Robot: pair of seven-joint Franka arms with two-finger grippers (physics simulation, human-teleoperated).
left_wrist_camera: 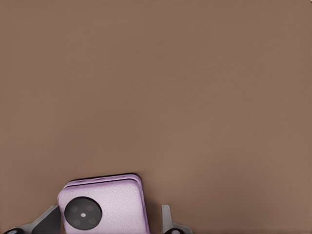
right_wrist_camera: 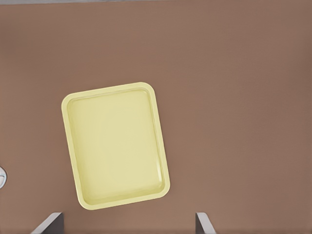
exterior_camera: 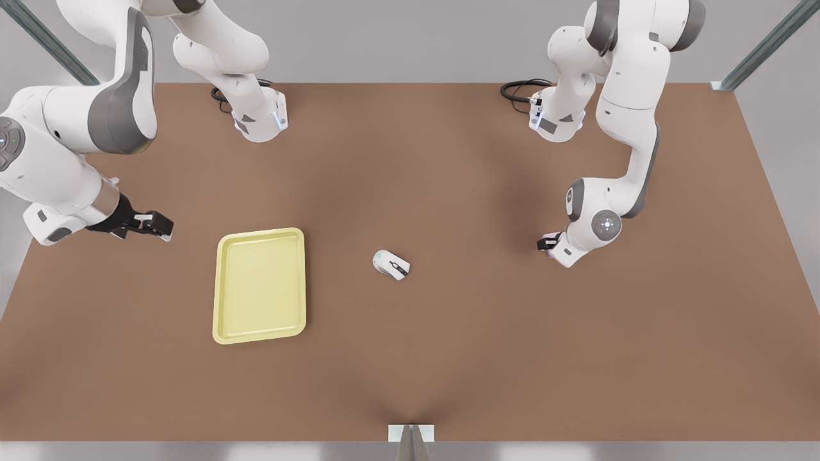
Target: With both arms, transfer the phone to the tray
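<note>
On the tabletop [exterior_camera: 448, 358] there are one tray [exterior_camera: 259, 286], one phone [left_wrist_camera: 105, 207], one mouse [exterior_camera: 391, 264], and two arms.

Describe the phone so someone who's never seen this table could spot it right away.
Find the arm on the front view's right; the phone sits between the left gripper fingers at its tip. It is flat, squarish, pinkish-lilac, with a black round lens, unlike the white mouse mid-table or the yellow tray.

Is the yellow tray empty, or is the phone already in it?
Empty. The tray shows only bare yellow floor; the phone lies between the left end effector fingers.
</note>
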